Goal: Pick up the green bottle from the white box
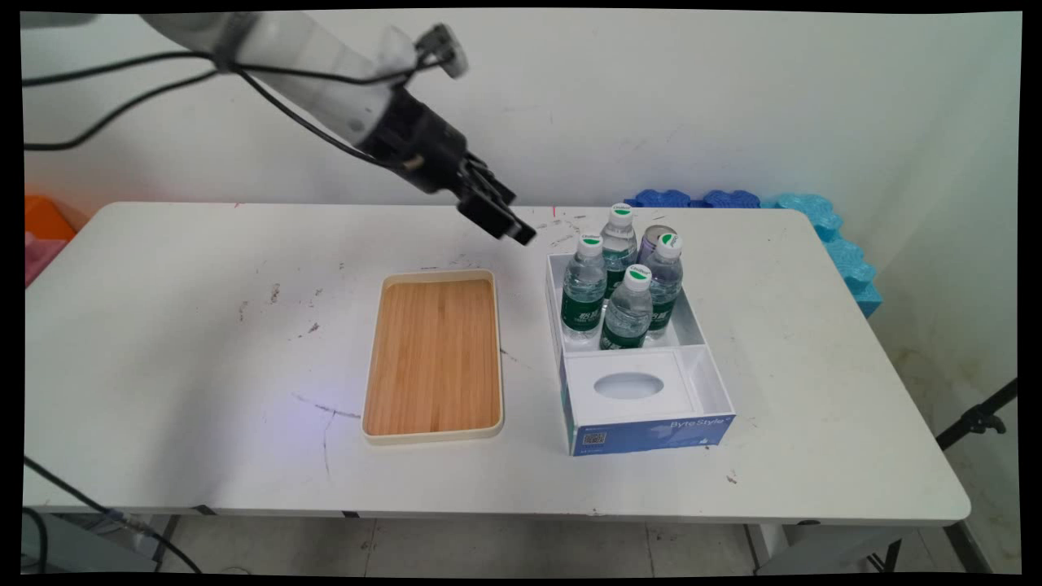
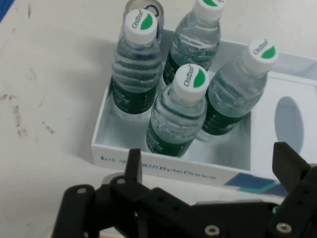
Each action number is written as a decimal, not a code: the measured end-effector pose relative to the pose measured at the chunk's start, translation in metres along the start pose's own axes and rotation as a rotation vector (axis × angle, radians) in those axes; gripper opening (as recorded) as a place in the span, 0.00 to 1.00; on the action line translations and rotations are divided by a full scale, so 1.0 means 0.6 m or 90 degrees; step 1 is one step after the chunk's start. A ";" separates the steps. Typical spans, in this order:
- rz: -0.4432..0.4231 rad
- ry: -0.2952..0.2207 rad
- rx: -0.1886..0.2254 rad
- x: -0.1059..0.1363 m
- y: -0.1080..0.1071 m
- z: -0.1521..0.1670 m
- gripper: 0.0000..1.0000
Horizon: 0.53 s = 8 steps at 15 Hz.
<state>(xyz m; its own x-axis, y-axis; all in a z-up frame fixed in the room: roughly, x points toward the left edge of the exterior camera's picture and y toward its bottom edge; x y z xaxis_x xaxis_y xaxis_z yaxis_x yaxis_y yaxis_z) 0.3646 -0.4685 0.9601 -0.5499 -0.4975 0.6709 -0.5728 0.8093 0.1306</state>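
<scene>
My black gripper (image 1: 506, 221) hangs open and holds nothing, a little above the table, just left of the back corner of a white box (image 1: 651, 433). In the hand view the gripper (image 2: 208, 154) points down at this box (image 2: 163, 162), its fingers (image 2: 132, 161) spread wide on the near side of it. Several clear water bottles (image 1: 628, 316) with green labels and white caps stand upright in the box's back compartment (image 2: 185, 111). A purple can (image 1: 654, 241) stands behind them, its top (image 2: 144, 7) showing. A white tissue insert (image 1: 628, 386) with an oval opening fills the front compartment.
A wooden tray (image 1: 433, 358) with a cream rim lies bare, left of the box. Blue foam pieces (image 1: 842, 248) line the table's back right edge. Orange and pink things (image 1: 45, 224) sit beyond the left edge. A black stand (image 1: 977, 419) is off to the right.
</scene>
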 end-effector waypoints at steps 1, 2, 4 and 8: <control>0.000 -0.002 0.001 0.002 0.002 0.016 1.00; 0.003 -0.004 0.003 0.002 0.003 0.034 1.00; 0.013 -0.007 0.007 -0.001 0.003 0.065 1.00; 0.037 -0.014 0.016 -0.015 0.002 0.112 1.00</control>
<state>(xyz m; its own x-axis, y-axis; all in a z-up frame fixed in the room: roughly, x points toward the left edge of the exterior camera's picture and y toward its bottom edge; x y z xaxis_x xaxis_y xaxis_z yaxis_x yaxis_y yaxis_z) 0.3282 -0.4841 0.9051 -0.5953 -0.4574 0.6606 -0.5548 0.8287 0.0738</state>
